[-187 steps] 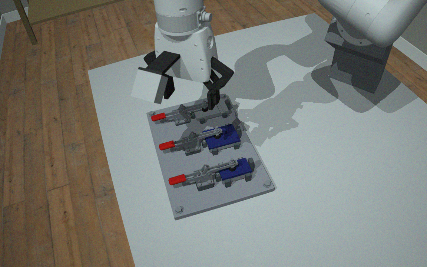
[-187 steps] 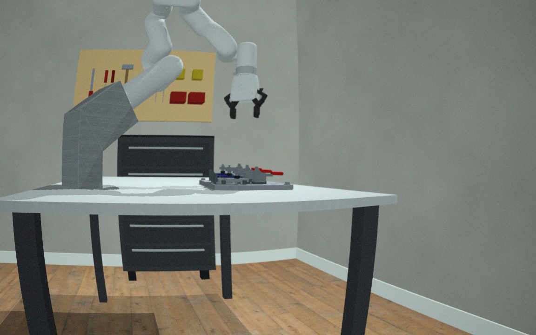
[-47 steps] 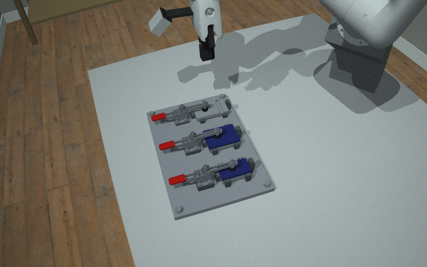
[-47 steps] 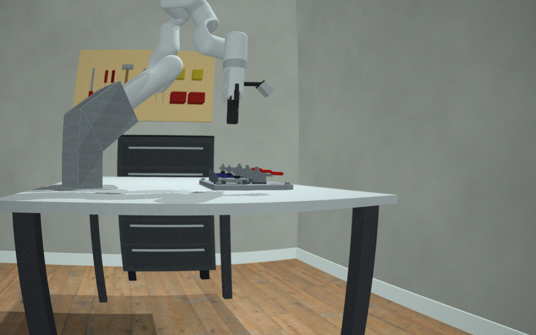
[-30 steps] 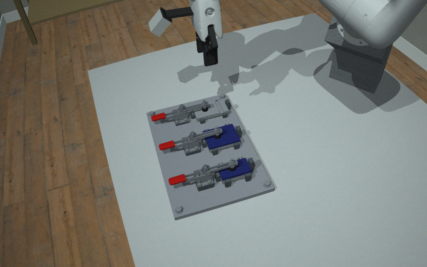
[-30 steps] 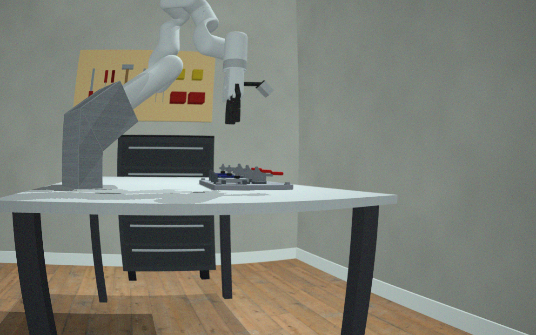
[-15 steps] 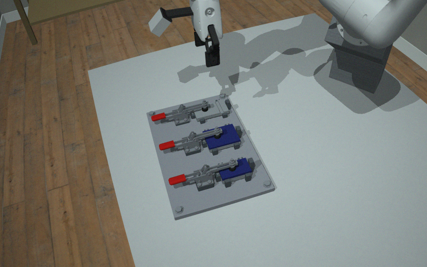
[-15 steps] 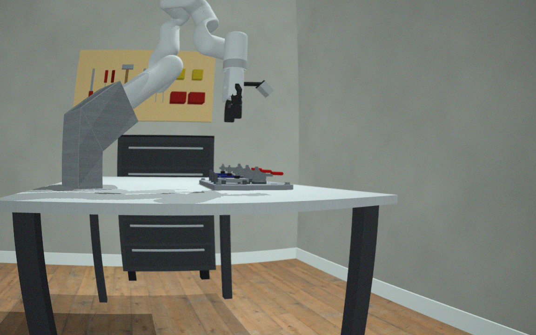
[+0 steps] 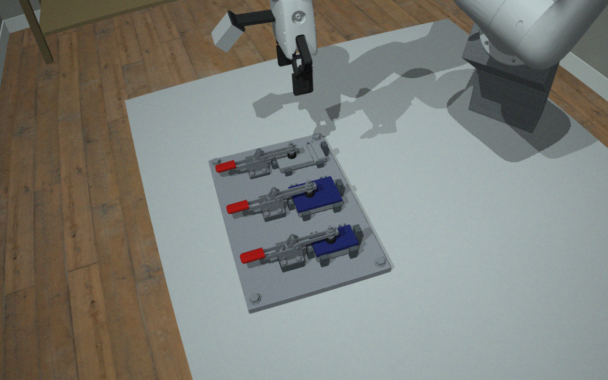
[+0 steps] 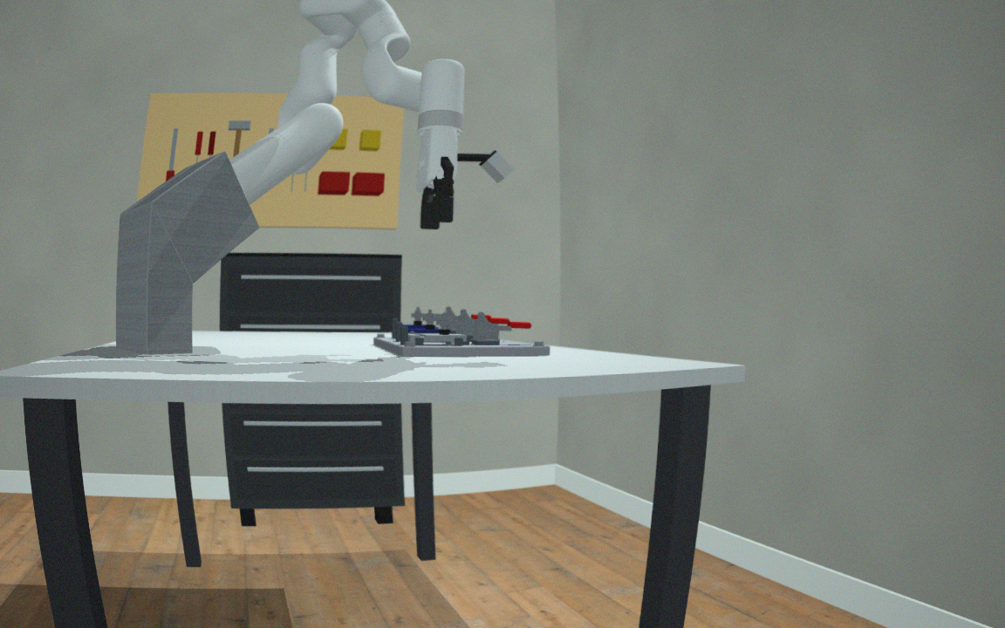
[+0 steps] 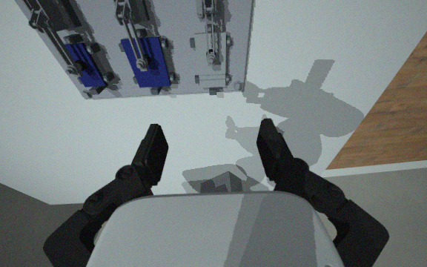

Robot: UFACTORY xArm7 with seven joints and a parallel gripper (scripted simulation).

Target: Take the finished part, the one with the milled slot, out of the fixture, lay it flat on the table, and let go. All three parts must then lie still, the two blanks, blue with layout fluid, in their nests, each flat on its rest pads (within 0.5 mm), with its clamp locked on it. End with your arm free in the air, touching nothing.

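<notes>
My gripper [image 9: 294, 72] [image 10: 437, 210] [image 11: 211, 133] is open and empty, high above the table beside the fixture plate [image 9: 306, 285] [image 10: 482, 351] [image 11: 180, 22]. The grey finished part [image 9: 302, 162] [image 11: 219, 70], with a slot across one end, sits in the end nest. A blue blank [image 9: 329, 194] [image 11: 159, 57] sits in the middle nest, another blue blank [image 9: 348, 236] [image 11: 94, 76] in the third. Each part has a clamp arm lowered with its tip over it. The red handles [image 9: 225, 166] [image 9: 237, 207] [image 9: 252, 255] lie low, pointing away from the parts. Rest pad contact is too small to judge.
The plate lies on the white table [image 9: 485, 236] [image 10: 607, 369], with bolts at its corners. Small stop blocks stand around each nest. The robot's grey pedestal [image 9: 509, 89] [image 10: 154, 281] stands on the same table. The arm's shadows fall beside the plate.
</notes>
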